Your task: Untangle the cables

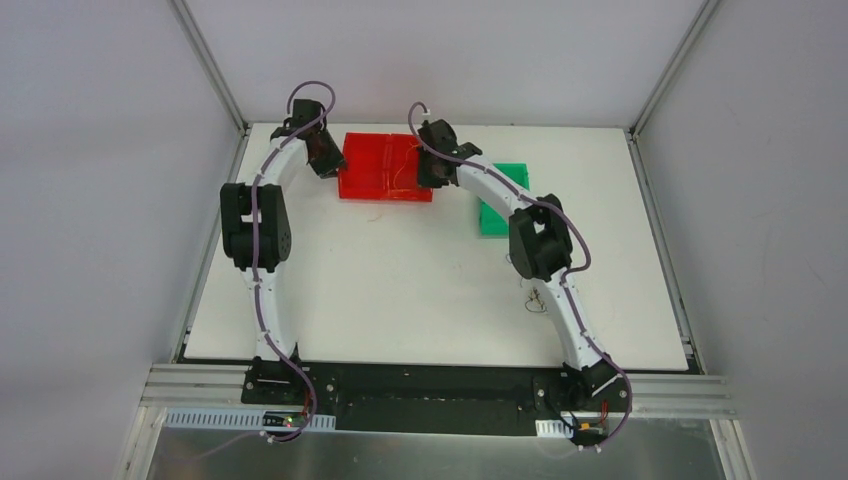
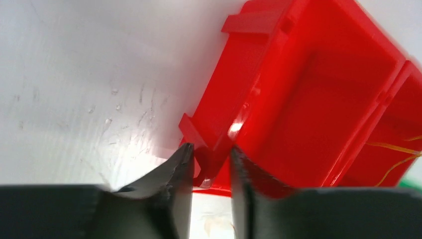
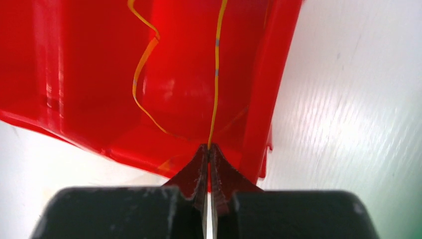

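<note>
Grey panel walls and an aluminium frame enclose a white table (image 1: 400, 290), with both arm bases bolted at its near edge. From there the left arm (image 1: 262, 225) and the right arm (image 1: 540, 240) curve toward the far side of the table.

Two red bins (image 1: 386, 196) sit side by side near the far edge. A green bin (image 1: 494, 222) lies just to their right, partly under the right arm.

The left gripper (image 2: 209, 159) is at the outer left wall of the left-hand bin (image 2: 278, 64). One finger is outside this wall and the other inside, both close against it. The pictures do not show whether they are actually pressing the plastic.

The right gripper (image 3: 208, 149) is low at the near right corner of the right-hand bin (image 3: 74, 74). Its fingers are pressed together, pinching an orange-yellow cable (image 3: 217, 50) at their very tips. From the pinch this cable runs straight away across the bin.

A second orange-yellow strand (image 3: 142, 64) snakes loosely through the same bin to the left of the first and bends back toward the fingertips. Its end cannot be made out.

Well apart from the bins, a small tangle of cables (image 1: 537, 298) lies on the bare table just beside the lower link of the right arm. It is too fine for single strands or colours to be told.
</note>
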{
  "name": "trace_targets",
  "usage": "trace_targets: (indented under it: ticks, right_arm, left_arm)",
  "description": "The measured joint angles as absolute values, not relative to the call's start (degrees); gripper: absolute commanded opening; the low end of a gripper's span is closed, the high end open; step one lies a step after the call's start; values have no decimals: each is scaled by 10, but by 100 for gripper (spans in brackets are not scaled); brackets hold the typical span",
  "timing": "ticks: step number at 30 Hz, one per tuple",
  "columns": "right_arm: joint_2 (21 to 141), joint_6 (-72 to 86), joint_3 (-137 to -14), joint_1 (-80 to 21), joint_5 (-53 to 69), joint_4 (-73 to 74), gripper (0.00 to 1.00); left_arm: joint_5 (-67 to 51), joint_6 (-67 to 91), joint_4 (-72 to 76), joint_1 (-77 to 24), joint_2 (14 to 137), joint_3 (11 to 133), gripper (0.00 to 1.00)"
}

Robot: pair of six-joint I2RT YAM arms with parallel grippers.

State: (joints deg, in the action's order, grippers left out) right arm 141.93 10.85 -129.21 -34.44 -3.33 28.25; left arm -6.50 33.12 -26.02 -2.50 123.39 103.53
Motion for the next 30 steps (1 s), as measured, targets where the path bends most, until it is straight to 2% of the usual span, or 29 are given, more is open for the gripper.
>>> trace_targets:
  ticks: [2,3,8,14,23,30]
  right_arm:
    - [1407,115,-1258,-345,-26,282,0]
    - [1404,116,-1251,-345,-25,278,0]
    - [1370,118,-1248,-335,-23,278,0]
    - [1252,120,-1174,-347,-1,290,0]
    - [1066,120,-928,-401,-6,244,0]
    - [968,112,-772,-455,-82,234,0]
  left_arm:
    - [-78,324,-261,-25,1238,1037,3]
    - [-86,310,-265,-25,1237,1037,0]
    - [-104,276,-268,-27,1218,1011,0]
    - [-84,289,-269,-30,1107,863,0]
    - [-52,288,-305,-88,882,639,0]
    - [-41,289,-315,-137,788,538,0]
